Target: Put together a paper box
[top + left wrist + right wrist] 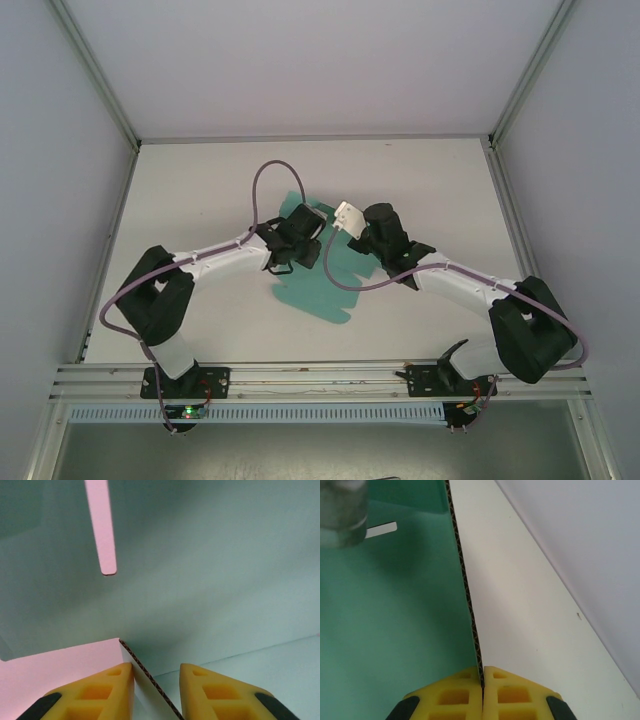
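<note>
The paper box [318,288] is a teal die-cut sheet lying mid-table with some flaps raised. My left gripper [298,238] sits over its far left part. In the left wrist view the left gripper [156,666] is open; a raised flap edge [145,677], brown corrugation showing, stands between the yellow fingers [107,690] and leans on the left one. Teal card [210,580] with a narrow slot [102,530] lies beyond. My right gripper [350,224] is at the sheet's far right. Seen from the wrist, the right gripper [483,669] is shut on the card's upright edge [467,595].
The white table [200,190] is bounded by grey walls with metal rails at the left, right and back. Purple cables loop over both arms. In the right wrist view bare table [520,590] runs right of the held card up to the wall.
</note>
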`<state>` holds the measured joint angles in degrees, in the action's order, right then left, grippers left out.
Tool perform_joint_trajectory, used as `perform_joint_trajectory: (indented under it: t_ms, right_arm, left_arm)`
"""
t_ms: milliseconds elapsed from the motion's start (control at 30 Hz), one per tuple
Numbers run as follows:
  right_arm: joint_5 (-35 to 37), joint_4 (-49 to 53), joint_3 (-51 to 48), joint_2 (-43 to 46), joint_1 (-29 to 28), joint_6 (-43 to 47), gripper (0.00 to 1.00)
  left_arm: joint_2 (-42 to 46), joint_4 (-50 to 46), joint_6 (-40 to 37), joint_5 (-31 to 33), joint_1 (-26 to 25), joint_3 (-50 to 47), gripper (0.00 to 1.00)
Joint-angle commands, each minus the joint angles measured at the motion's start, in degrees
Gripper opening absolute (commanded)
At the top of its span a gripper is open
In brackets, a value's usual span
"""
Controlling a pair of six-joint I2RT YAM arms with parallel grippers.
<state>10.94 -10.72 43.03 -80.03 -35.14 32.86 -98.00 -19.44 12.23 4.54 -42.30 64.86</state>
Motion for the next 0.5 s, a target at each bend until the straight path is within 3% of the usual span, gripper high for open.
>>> perform_joint_trajectory:
  t_ms: [0,67,167,200,467]
  right_arm:
    - [-3.7,-2.09,0.9,-0.34,-1.26,-3.25,0.0]
    - [-5.06,-2.55,0.5,-0.22,-0.82,-4.19,0.0]
    - [-5.8,-2.8,0.28,-0.64,-0.29,-5.02,0.0]
    - [-5.26,-2.83,0.16,-0.64,-0.2,-5.1,0.0]
    - [-6.87,-2.91,-1.13,1.63,1.77,-4.19,0.0]
  left_arm:
    - [-0.73,3.62,0.17,-3.68,-1.78,0.13,0.31]
    - [-1.53,4.68,0.56,-2.92,-1.81,0.04,0.4]
    - [-1.82,7.77,1.28,-5.61,-1.85,-0.6,0.44]
    - [-1.76,8.38,1.56,-6.39,-1.74,-0.74,0.51]
    - [4.21,13.54,5.92,-14.35,3.46,-7.34,0.6]
